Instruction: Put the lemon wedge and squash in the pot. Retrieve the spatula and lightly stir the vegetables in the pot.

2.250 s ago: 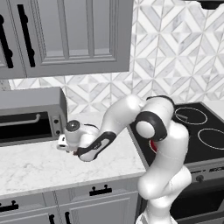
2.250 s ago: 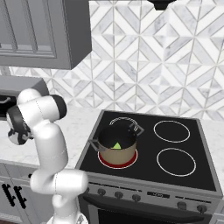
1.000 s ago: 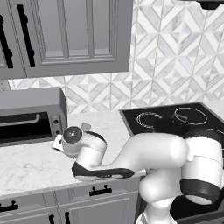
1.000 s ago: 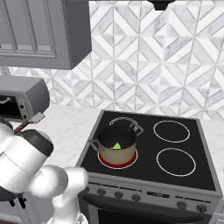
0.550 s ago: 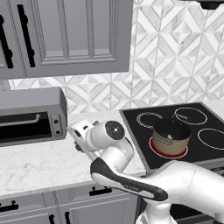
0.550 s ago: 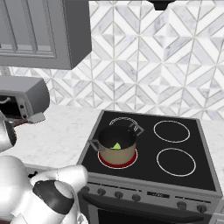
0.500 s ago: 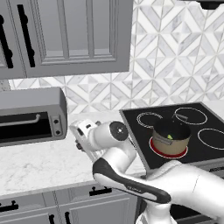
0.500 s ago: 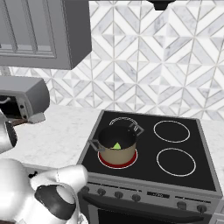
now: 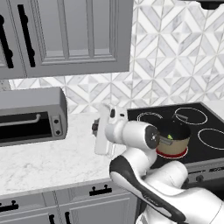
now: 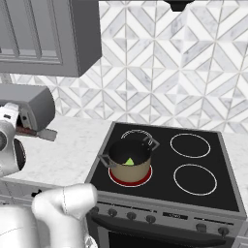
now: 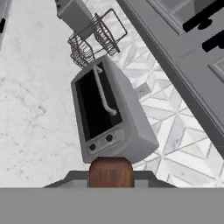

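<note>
The glossy white plastic arm (image 9: 144, 175) is built of thick, rounded tubular segments with smooth shells. A dark grey, nearly black band runs along the seam between shells, and a round dark cap closes one joint. The white flat-sided hand block (image 9: 105, 131) carries a small black knob.

Kitchen interior: white marble surface (image 9: 39, 164); grey upper cabinets (image 9: 65, 37) with black handles; grey drawer fronts (image 9: 65, 205) beneath. Backsplash (image 10: 160, 63) of white and grey geometric tile. Grey toaster oven (image 9: 30, 116) against the wall. Black four-ring cooktop (image 10: 193, 164). Wire rack (image 11: 98, 39) behind the oven.
</note>
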Robot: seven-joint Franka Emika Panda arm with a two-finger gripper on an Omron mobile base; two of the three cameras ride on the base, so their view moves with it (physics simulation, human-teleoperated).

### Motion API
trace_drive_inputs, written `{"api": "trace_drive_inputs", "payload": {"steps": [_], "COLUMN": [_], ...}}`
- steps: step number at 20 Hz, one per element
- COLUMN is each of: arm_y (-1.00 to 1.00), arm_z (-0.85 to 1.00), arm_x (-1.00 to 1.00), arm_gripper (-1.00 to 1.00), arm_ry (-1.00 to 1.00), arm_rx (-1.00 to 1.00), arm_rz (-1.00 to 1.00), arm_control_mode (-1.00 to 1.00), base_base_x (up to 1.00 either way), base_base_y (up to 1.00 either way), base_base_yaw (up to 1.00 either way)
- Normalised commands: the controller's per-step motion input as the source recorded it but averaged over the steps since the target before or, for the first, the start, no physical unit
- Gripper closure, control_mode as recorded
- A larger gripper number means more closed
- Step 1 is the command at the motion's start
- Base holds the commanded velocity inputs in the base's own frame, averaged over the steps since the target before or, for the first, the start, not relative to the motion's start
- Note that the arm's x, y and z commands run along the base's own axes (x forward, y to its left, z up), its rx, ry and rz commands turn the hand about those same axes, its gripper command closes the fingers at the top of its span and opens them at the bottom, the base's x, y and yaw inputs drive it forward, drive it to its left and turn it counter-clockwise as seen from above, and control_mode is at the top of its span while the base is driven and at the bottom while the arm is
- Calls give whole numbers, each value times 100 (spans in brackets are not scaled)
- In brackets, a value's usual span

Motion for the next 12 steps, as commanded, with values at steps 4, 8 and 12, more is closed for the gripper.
{"api": "trace_drive_inputs", "payload": {"steps": [4, 8, 12], "arm_y": [-55, -83, -100], "arm_z": [100, 96, 88], "arm_x": [-24, -4, -17], "arm_gripper": [100, 100, 100], "arm_ry": [39, 40, 31], "arm_rx": [72, 65, 58], "arm_rz": [-51, -43, -36], "arm_control_mode": [-100, -100, -100], "base_base_x": [0, 0, 0], "base_base_y": [0, 0, 0], "base_base_yaw": [0, 0, 0]}}
